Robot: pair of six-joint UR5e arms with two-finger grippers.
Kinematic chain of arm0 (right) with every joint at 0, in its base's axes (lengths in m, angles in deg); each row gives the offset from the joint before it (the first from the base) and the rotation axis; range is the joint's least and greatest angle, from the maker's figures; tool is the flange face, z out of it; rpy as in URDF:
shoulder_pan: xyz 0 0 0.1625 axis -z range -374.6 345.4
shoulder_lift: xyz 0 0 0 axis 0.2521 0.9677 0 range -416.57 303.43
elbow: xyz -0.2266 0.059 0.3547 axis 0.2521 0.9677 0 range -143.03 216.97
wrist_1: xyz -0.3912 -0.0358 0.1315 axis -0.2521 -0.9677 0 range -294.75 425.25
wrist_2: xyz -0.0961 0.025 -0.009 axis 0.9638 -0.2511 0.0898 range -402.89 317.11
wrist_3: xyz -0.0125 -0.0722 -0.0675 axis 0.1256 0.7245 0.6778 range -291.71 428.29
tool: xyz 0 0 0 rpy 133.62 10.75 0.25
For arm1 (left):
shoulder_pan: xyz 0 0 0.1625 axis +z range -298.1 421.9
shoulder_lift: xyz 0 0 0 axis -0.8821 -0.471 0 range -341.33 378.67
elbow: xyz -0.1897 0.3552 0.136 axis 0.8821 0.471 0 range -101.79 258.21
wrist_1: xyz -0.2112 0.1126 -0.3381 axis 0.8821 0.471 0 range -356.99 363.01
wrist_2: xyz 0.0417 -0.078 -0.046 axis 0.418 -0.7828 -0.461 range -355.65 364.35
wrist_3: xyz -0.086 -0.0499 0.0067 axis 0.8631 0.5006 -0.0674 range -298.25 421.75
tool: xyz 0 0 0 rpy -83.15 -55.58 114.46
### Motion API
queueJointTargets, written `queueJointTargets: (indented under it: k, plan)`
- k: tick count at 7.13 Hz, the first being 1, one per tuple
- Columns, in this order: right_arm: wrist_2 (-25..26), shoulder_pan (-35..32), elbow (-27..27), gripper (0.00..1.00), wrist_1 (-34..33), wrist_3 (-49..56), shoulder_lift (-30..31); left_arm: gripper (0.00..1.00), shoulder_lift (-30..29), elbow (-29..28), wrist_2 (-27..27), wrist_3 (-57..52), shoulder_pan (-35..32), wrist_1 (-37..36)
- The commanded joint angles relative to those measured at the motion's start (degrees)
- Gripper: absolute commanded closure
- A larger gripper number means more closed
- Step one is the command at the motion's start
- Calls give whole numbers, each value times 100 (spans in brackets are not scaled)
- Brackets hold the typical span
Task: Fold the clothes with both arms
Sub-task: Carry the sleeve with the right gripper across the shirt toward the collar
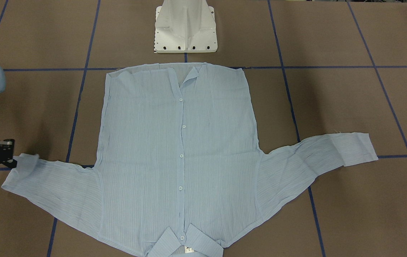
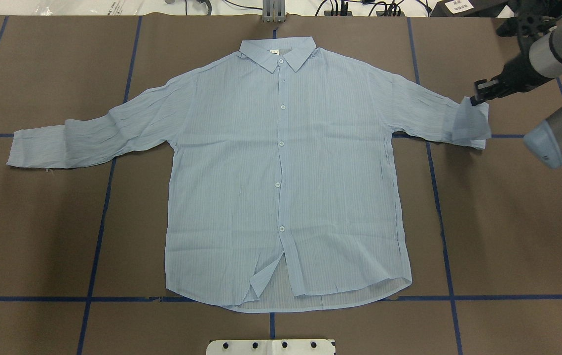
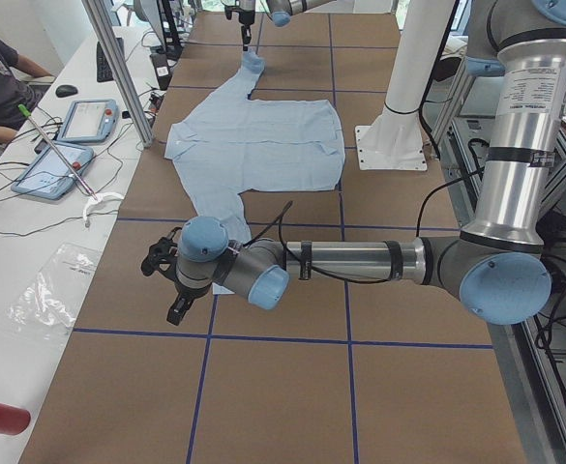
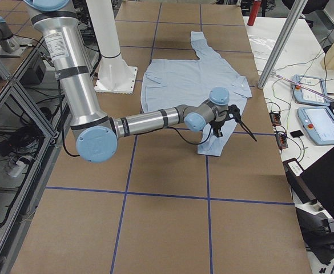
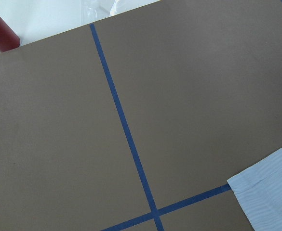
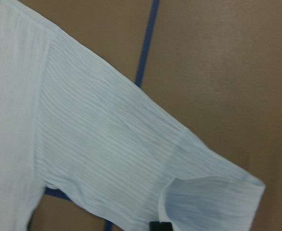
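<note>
Pale-blue striped button-front shirt (image 2: 281,172) lies flat, well short of the brown table's (image 2: 507,222) side edges. Our right black gripper (image 2: 476,96) pinches one cuff (image 2: 470,121); the left gripper is empty, but whether it is open or closed we cannot tell.

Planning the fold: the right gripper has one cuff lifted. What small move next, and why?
Probably carry the cuff inward over the shirt: the right gripper pinches it raised, its sleeve lies outstretched, and the rest lies flat.

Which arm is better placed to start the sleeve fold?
Right. The right gripper pinches the lifted sleeve cuff of the shirt; the left gripper hangs off the shirt, beside the other cuff.
</note>
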Motion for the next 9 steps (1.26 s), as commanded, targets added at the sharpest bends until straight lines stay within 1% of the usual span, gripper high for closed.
queueJointTargets:
  k: [1,2,3,4,6,7,8,9]
  plan:
    - [954,973,-449,100,-3,-2126,-553,0,0,-38,12,-7,5,0]
    - [1507,1395,-450,100,-3,-2788,-809,0,0,-99,3,-16,5,0]
    - [1722,1634,-424,100,-11,-2917,-1124,0,0,-195,3,-25,5,9]
    - [1793,1706,-441,100,-11,-3214,-1423,0,-9,-283,3,-33,5,9]
    - [2563,2083,-267,100,-72,-3698,-2117,0,0,-520,12,-42,5,253]
    - [2707,2137,160,100,-55,-3901,-2625,0,0,-652,3,-25,5,473]
    - [2717,2155,870,100,-21,-3911,-3239,0,0,-688,12,-25,5,492]
    - [2717,2207,1442,100,-11,-3903,-3620,0,0,-688,12,-25,5,501]
